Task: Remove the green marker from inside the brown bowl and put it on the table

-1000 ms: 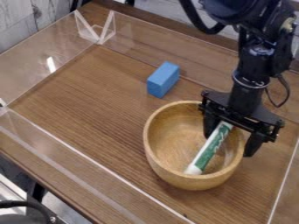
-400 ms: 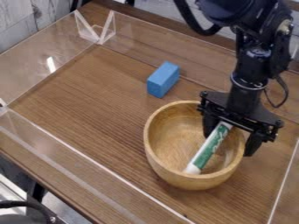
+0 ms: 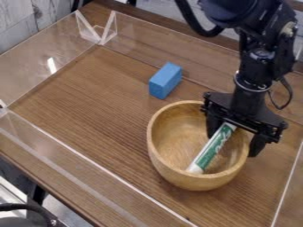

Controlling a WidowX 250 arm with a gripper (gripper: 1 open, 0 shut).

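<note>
Camera view looks down on the table [image 3: 83, 97]: the green marker [image 3: 214, 148] lies slanted inside the brown bowl [image 3: 178, 160], and the claw [image 3: 242, 130] points straight down over the bowl's far rim, fingers spread wide, gripping nothing.

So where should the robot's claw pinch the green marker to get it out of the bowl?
Probably the upper end of the green marker, from straight above. It leans on the brown bowl's far wall, so that end sits highest, and the open gripper already hangs over it, a finger on each side. The low end lies deep inside.
</note>
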